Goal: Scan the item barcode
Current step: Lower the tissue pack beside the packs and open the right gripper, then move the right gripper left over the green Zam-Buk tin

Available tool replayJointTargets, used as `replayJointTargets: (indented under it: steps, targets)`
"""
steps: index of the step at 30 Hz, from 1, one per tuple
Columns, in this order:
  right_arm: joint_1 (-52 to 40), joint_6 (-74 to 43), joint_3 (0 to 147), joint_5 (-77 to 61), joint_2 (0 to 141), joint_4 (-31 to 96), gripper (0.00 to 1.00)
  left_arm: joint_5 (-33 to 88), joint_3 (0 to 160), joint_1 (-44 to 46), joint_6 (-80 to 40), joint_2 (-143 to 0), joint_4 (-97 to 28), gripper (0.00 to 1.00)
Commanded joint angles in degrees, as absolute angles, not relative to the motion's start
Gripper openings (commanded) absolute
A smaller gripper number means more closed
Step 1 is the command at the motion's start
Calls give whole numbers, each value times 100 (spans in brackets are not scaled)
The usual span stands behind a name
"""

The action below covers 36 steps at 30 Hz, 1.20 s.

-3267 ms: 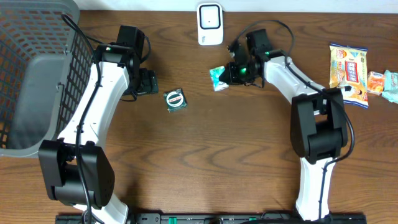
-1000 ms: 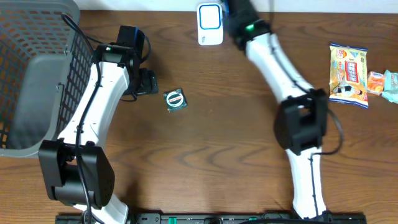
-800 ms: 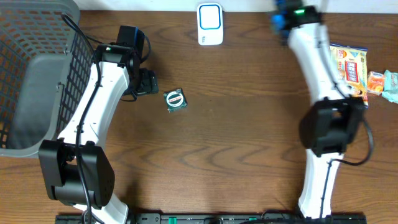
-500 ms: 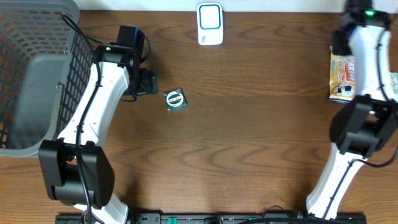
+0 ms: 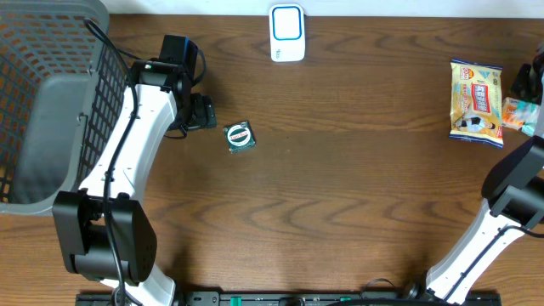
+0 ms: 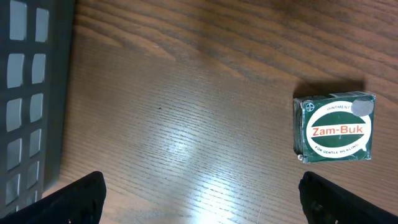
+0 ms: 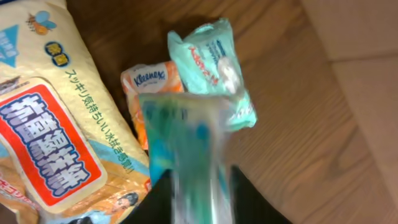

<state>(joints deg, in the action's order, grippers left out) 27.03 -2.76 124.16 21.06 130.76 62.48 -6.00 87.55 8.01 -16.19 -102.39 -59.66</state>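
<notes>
Wood table (image 5: 340, 170): basket (image 5: 34, 127) left, scanner (image 5: 287, 32) top, snack packs (image 5: 476, 102) right.

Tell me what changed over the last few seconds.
The right tool carried the teal packet from near the scanner rightward to above the Kleenex pack and yellow snack bag. The packet is blurred, so whether it has been let go is unclear. The left tool, open, and the Zam-Buk box have not moved.

Left end effector (image 6: 199, 196) agape — right arm (image 5: 518, 183) outstretched
</notes>
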Motion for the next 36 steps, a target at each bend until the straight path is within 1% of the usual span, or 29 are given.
replayJointTargets:
  steps: [1,2,3,4,7,9,12,15,17,18,22,24,26,29,30,33,36]
  targets:
    - [2733,-318,12158,1745,13041,6108,44,-670,8744,794,-1566,-10228,-5992,98]
    - [2733,-316,12086,1614,13041,6047,52,-670,8744,794,-1566,-10228,-5992,98]
    - [2731,-314,12025,1490,13041,5996,63,-670,8744,794,-1566,-10228,-5992,98]
    - [2727,-311,11950,1356,13041,5955,69,-670,8744,794,-1568,-10228,-5992,98]
    - [2676,-257,11909,1079,13041,5955,70,-670,8744,794,-1566,-10228,-5992,98]
    - [2578,-10,11920,633,12958,5951,73,-670,8744,794,-1566,-10228,-5992,98]
    - [2477,-16,11920,217,12748,5933,74,-670,8744,794,-1566,-10228,-5992,98]
    - [2338,-14,11920,-624,12436,5874,75,-670,8744,794,-1566,-10228,-5992,98]
    - [2239,-14,11920,-1500,12234,5841,76,-670,8744,794,-1568,-10228,-5992,98]
    - [2185,-16,11920,-2169,12121,5804,78,-672,8744,794,-1566,-10228,-5992,98]
    - [1957,-14,11920,-4589,11913,5725,90,-670,8744,794,-1566,-10228,-5992,98]
    - [1787,-14,11917,-5203,11917,5675,91,-670,8744,794,-1566,-10228,-5992,98]
    - [1505,-12,11913,-5282,11966,5682,92,-670,8744,794,-1566,-10228,-5992,98]
    - [993,-8,11911,-5033,12060,5791,92,-672,8744,794,-1568,-10228,-5992,98]
    - [569,-12,11911,-4772,12160,5830,91,-670,8744,794,-1566,-10228,-5992,98]
    - [-54,-16,11911,-4305,12313,5850,87,-670,8744,794,-1566,-10228,-5992,98]
    - [-626,-16,11911,-3885,12462,5817,86,-672,8744,794,-1566,-10228,-5992,98]
